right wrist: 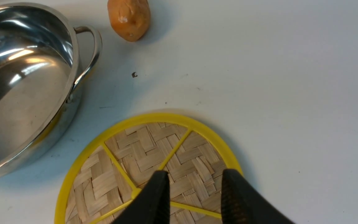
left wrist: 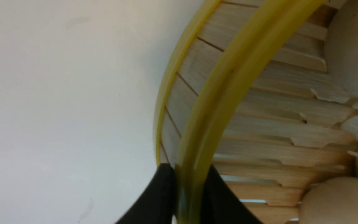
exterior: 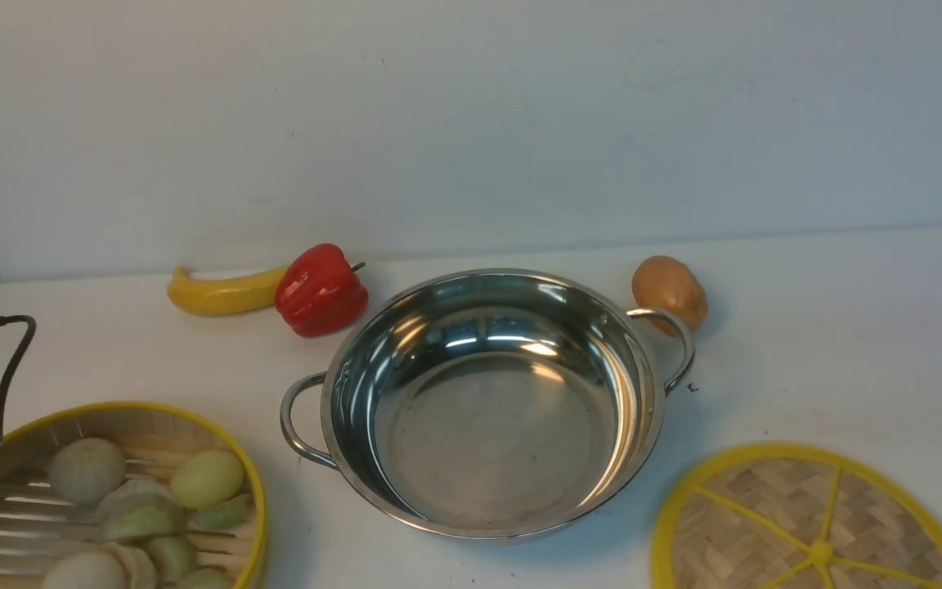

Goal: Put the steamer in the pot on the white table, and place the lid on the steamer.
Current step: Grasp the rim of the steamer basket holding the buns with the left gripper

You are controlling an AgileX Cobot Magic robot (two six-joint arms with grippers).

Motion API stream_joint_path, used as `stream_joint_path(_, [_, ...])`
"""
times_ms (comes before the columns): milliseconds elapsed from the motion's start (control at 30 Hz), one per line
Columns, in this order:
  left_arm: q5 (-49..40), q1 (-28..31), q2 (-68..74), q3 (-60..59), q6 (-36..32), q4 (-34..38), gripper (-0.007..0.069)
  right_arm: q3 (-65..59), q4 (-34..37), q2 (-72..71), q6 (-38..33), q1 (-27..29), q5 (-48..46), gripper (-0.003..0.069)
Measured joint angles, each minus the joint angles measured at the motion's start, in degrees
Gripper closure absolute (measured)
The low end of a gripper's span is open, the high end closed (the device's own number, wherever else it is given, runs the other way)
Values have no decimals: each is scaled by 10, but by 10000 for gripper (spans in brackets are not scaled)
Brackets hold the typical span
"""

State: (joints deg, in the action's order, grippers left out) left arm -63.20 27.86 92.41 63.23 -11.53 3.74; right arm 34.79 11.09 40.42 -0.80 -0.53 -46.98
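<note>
1. Broad white desk [exterior: 847,327] carries it all; pot [exterior: 487,442] sits centre, empty;
2. steamer [exterior: 111,405] near left, dumplings [exterior: 87,469] inside; left tool [left wrist: 190,193] pinches its rim;
3. lid [exterior: 765,507] flat, near right; right tool [right wrist: 194,183] hangs above it, jaws apart, gripping nothing.

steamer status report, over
Left pincer shut on the steamer rim. Right pincer open above the lid. Pot empty, steamer not yet in. Nothing between them.
</note>
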Motion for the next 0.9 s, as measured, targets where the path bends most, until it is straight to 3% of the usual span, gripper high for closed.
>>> stream_joint_path(667, [-60,7,0,132,-18,-2,542,0,0,0,0,0,0,410])
stream_joint_path(900, [-64,7,0,194,-35,75,542,0,0,0,-4,0,0,410])
